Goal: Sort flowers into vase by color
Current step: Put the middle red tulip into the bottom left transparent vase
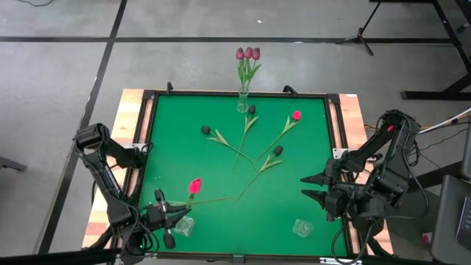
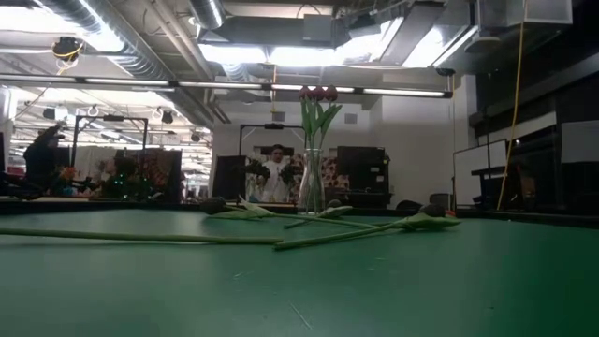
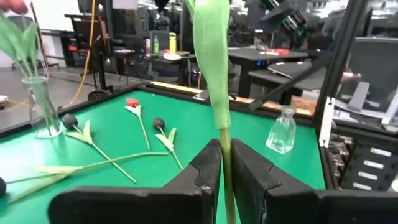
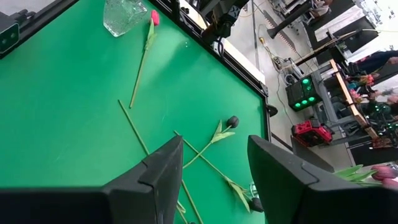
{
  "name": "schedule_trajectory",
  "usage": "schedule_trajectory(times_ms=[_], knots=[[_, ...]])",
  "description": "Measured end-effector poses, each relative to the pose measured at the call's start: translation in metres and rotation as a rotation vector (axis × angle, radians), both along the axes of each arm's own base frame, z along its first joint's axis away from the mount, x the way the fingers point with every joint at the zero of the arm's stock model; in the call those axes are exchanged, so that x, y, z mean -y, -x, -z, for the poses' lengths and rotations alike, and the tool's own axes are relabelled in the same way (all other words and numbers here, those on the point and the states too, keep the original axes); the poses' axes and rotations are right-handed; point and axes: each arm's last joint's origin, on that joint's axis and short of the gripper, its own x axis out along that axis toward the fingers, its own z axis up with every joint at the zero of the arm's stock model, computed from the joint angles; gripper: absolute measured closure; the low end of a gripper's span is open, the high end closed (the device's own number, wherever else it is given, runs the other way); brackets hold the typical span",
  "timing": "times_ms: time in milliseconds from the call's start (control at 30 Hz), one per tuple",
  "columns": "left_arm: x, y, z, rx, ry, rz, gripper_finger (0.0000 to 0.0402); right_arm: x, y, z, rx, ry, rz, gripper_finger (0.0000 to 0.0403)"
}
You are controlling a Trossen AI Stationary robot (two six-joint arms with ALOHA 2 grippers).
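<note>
Tulips are lying loose across the green table (image 1: 169, 140), light, thin-stemmed and floppy, best pinched mid-stem, as the left gripper (image 3: 226, 163) is doing with the pink-red one (image 1: 195, 185) beside a glass vase (image 1: 184, 226), while the right gripper (image 1: 313, 187) is waiting with fingers apart

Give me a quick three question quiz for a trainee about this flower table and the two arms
1. True or false: the vase at the far edge already holds mauve tulips.
2. Which gripper has a stem between its fingers: A left, B right?
3. How many near-black tulips lie on the green mat?

Key:
1. True.
2. A: the left gripper pinches a green stem; the right gripper is open and empty.
3. Three.
</note>
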Motion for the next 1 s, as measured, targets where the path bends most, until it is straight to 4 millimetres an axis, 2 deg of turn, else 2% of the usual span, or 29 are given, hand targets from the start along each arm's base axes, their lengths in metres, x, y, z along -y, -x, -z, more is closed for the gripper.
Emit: schedule_trajectory(times_ms=[333,733,867,1000], knots=[[0.002,-0.001,0.001,-0.054,0.041,0.059,0.0365,0.000,0.000,0.000,0.000,0.000,0.000,0.0221],[0.003,-0.002,-0.001,-0.029,0.045,0.043,0.0274,0.000,0.000,0.000,-0.001,-0.029,0.010,0.0221],[0.003,0.000,-0.003,-0.019,0.007,0.029,0.0263,0.000,0.000,0.000,-0.012,-0.036,0.002,0.0221],[-0.001,0.002,-0.014,0.001,0.031,0.023,0.0261,0.000,0.000,0.001,-0.015,-0.036,0.000,0.0221]])
